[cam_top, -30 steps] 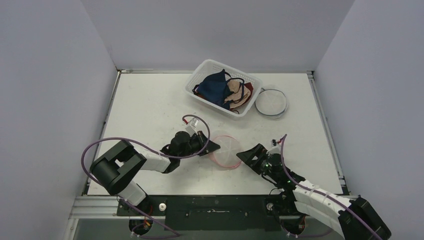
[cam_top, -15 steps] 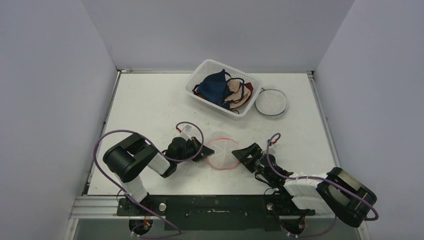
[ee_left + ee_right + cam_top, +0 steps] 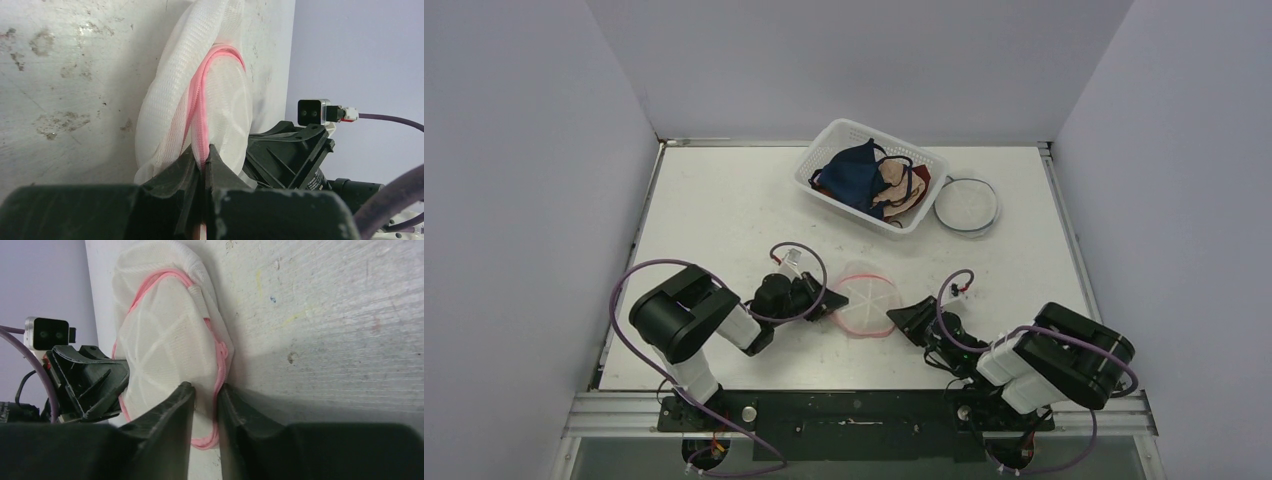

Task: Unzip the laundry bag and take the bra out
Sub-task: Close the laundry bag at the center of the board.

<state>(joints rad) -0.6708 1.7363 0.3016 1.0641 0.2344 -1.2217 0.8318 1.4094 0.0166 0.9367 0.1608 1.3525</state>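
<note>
1. Since a second ago the right gripper (image 3: 898,319) has slid left to the laundry bag (image 3: 864,298), its arm folding back towards its base, and the bag has shifted slightly left.
2. That bag sits on the table (image 3: 724,210) near its front edge, between the two grippers and well apart from the basket (image 3: 854,212).
3. It is a round white mesh disc, face up in the overhead view, with no clear long axis; it looks only slightly wider from left to right. Its pink zipper (image 3: 200,107) runs around the rim.
4. Left gripper (image 3: 202,156): jaws pressed together, pinching the pink zipper at the bag's left edge.
5. Right gripper (image 3: 205,390): jaws nearly together, clamping the right rim, with mesh and pink trim between them.
6. What the mesh holds cannot be made out.
7. At the back, the basket holds dark blue, tan and red garments (image 3: 854,172); a second round mesh bag (image 3: 967,205) lies just to its right.
</note>
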